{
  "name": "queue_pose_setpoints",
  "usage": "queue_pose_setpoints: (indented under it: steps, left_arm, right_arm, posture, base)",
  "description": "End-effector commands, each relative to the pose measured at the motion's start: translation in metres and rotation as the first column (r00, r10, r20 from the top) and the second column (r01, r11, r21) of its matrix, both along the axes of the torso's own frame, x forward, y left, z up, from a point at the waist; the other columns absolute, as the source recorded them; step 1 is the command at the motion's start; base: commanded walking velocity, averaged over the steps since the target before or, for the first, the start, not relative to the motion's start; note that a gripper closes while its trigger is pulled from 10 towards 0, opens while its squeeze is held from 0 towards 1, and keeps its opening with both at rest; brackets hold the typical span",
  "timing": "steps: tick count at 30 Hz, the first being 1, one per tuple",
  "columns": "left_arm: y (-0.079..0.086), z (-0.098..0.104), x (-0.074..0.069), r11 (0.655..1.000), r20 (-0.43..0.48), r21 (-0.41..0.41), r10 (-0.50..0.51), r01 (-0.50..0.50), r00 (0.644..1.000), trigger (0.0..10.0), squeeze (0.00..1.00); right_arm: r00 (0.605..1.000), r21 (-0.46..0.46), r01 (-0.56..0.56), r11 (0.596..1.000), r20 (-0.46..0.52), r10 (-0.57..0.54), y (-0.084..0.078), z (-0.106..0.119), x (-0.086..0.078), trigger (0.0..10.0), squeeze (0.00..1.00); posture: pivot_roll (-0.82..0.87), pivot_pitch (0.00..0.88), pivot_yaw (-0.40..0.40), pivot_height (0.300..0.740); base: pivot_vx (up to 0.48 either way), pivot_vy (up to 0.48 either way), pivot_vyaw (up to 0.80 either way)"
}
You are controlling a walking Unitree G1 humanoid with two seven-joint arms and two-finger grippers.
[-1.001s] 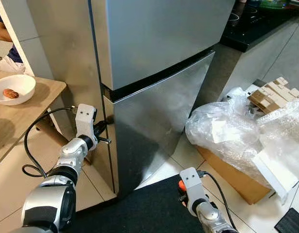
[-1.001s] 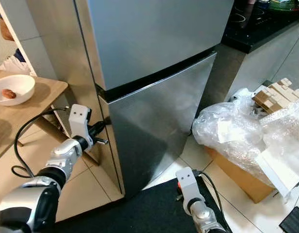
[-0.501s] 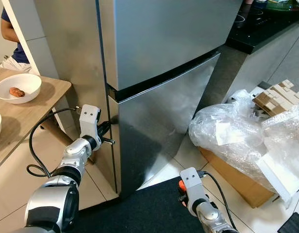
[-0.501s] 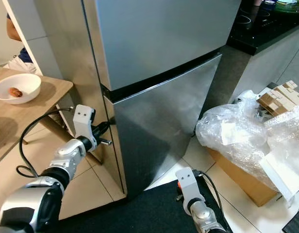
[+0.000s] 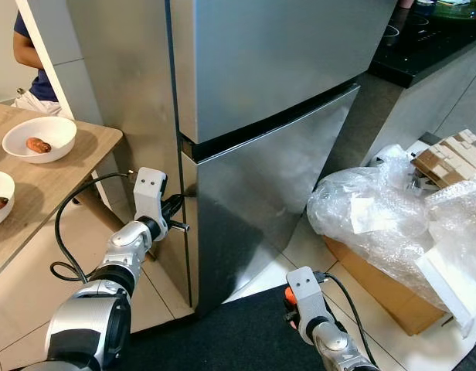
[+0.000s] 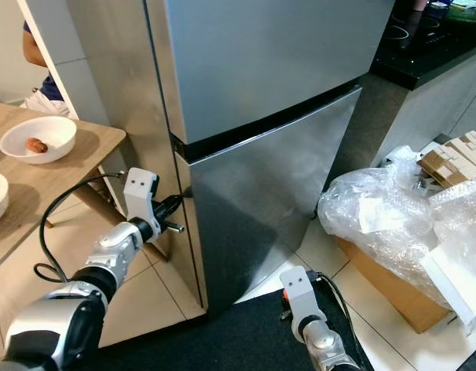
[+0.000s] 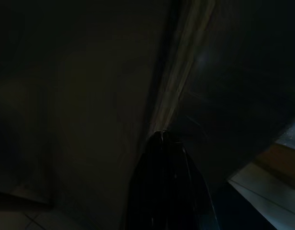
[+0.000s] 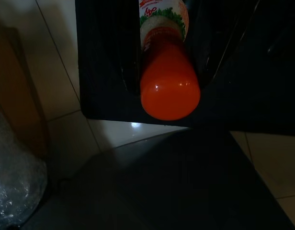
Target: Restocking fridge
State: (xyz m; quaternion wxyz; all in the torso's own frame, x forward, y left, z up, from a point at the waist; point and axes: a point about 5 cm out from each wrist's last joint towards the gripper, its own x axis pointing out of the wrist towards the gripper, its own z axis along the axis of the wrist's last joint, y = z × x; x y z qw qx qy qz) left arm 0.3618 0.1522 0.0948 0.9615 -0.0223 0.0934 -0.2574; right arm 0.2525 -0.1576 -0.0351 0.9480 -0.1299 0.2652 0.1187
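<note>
A tall stainless fridge [image 5: 261, 100] stands before me with both doors closed; a dark seam separates the upper door from the lower door [image 5: 269, 201]. My left gripper [image 5: 178, 210] is shut, its tips pressed against the left edge of the lower door just below that seam. In the dim left wrist view the black fingers [image 7: 166, 187] point into the pale gap at the door's edge. Low at my right, over the black mat, my right gripper [image 8: 169, 72] is shut on a bottle [image 8: 170, 96] with an orange cap and a green-and-white label.
A wooden table [image 5: 64, 174] at the left carries two white bowls [image 5: 39, 137] with food, and a person [image 5: 33, 54] sits behind it. A cardboard box under crumpled plastic wrap [image 5: 392, 224] lies on the tiles at right. A black mat [image 5: 238, 325] covers the floor at the fridge's foot.
The whole picture has shifted right, so the camera has moved; a second bowl has come into sight. My left gripper stays at the door edge and my right still holds the bottle.
</note>
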Motion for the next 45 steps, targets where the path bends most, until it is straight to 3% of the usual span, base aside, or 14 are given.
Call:
queue_pose_setpoints:
  steps: [1, 14, 19, 21, 26, 28, 30, 35, 36, 37, 39, 40, 43, 45]
  left_arm:
    - [-0.041, -0.002, -0.004, 0.983, -0.018, 0.008, -0.184, 0.184, 0.983, 10.0, 0.00]
    - [-0.048, -0.005, -0.006, 0.978, -0.024, 0.007, -0.209, 0.209, 0.978, 10.0, 0.00]
    - [-0.040, -0.007, -0.004, 0.991, -0.022, 0.054, -0.121, 0.122, 0.992, 10.0, 0.00]
    - [-0.030, -0.014, -0.005, 0.996, -0.050, 0.083, -0.034, 0.038, 0.998, 10.0, 0.00]
    - [-0.029, -0.042, -0.023, 0.982, -0.183, 0.137, -0.102, 0.128, 0.978, 10.0, 0.00]
    - [-0.031, -0.059, -0.038, 0.962, -0.256, 0.158, -0.180, 0.225, 0.950, 10.0, 0.00]
    - [-0.029, -0.096, -0.075, 0.910, -0.407, 0.174, -0.282, 0.377, 0.869, 10.0, 0.00]
    - [-0.019, -0.127, -0.108, 0.900, -0.516, 0.219, -0.221, 0.377, 0.827, 10.0, 0.00]
    - [-0.011, -0.139, -0.120, 0.918, -0.545, 0.261, -0.116, 0.300, 0.830, 10.0, 0.00]
    - [-0.011, -0.139, -0.120, 0.918, -0.545, 0.261, -0.116, 0.300, 0.830, 10.0, 0.00]
    - [0.014, -0.160, -0.143, 0.927, -0.568, 0.373, 0.200, 0.033, 0.798, 10.0, 0.00]
    - [0.014, -0.160, -0.143, 0.927, -0.568, 0.373, 0.200, 0.033, 0.798, 10.0, 0.00]
    - [0.031, -0.173, -0.167, 0.893, -0.576, 0.416, 0.403, -0.169, 0.711, 10.0, 0.00]
    - [0.032, -0.176, -0.173, 0.893, -0.581, 0.411, 0.411, -0.182, 0.702, 10.0, 0.00]
  right_arm:
    - [1.000, -0.001, 0.004, 1.000, 0.006, -0.004, -0.003, -0.001, -0.002, 10.0, 0.00]
    - [1.000, -0.002, 0.004, 1.000, 0.008, -0.004, -0.004, 0.000, -0.002, 10.0, 0.00]
    - [1.000, -0.001, 0.004, 1.000, 0.006, -0.004, -0.003, -0.001, -0.003, 10.0, 0.00]
    - [1.000, -0.001, 0.005, 1.000, 0.004, -0.005, -0.002, -0.002, -0.004, 10.0, 0.00]
    - [1.000, -0.001, 0.003, 1.000, -0.005, -0.003, -0.002, -0.004, -0.006, 10.0, 0.00]
    - [1.000, -0.002, 0.002, 1.000, -0.008, -0.002, -0.002, -0.004, -0.007, 10.0, 0.00]
    - [1.000, -0.003, -0.004, 1.000, -0.016, 0.004, -0.001, -0.006, -0.009, 10.0, 0.00]
    - [1.000, -0.004, -0.009, 1.000, -0.019, 0.008, 0.001, -0.006, -0.009, 10.0, 0.00]
    - [1.000, -0.006, -0.011, 1.000, -0.023, 0.011, 0.001, -0.006, -0.009, 10.0, 0.00]
    - [1.000, -0.006, -0.011, 1.000, -0.023, 0.011, 0.001, -0.006, -0.009, 10.0, 0.00]
    - [0.998, -0.018, -0.029, 0.999, -0.049, 0.028, 0.001, -0.009, -0.011, 10.0, 0.00]
    - [0.998, -0.018, -0.029, 0.999, -0.049, 0.028, 0.001, -0.009, -0.011, 10.0, 0.00]
    - [0.996, -0.035, -0.049, 0.998, -0.081, 0.046, -0.001, -0.013, -0.016, 10.0, 0.00]
    - [0.995, -0.040, -0.052, 0.998, -0.084, 0.049, -0.002, -0.013, -0.017, 10.0, 0.00]
  posture:
    - [-0.15, 0.082, -0.031, 0.740]
    - [-0.15, 0.081, -0.030, 0.740]
    - [-0.15, 0.081, -0.024, 0.740]
    - [-0.15, 0.080, -0.022, 0.740]
    - [-0.14, 0.079, -0.024, 0.740]
    - [-0.14, 0.078, -0.025, 0.740]
    - [-0.13, 0.074, -0.027, 0.740]
    - [-0.13, 0.070, -0.027, 0.740]
    - [-0.13, 0.067, -0.027, 0.740]
    - [-0.13, 0.067, -0.027, 0.740]
    - [-0.12, 0.061, -0.032, 0.740]
    - [-0.12, 0.061, -0.032, 0.740]
    - [-0.12, 0.057, -0.049, 0.740]
    - [-0.11, 0.053, -0.055, 0.740]
  base:
    - [0.000, 0.000, 0.00]
    - [0.000, 0.000, 0.00]
    - [0.000, 0.000, 0.00]
    - [0.000, 0.000, 0.00]
    - [0.000, 0.000, 0.00]
    - [0.000, 0.000, 0.00]
    - [0.000, 0.000, 0.00]
    - [0.000, 0.000, 0.00]
    - [0.000, 0.000, 0.00]
    - [0.000, 0.000, 0.00]
    - [0.000, 0.000, 0.00]
    - [0.000, 0.000, 0.00]
    - [0.000, 0.000, 0.00]
    - [0.000, 0.000, 0.00]
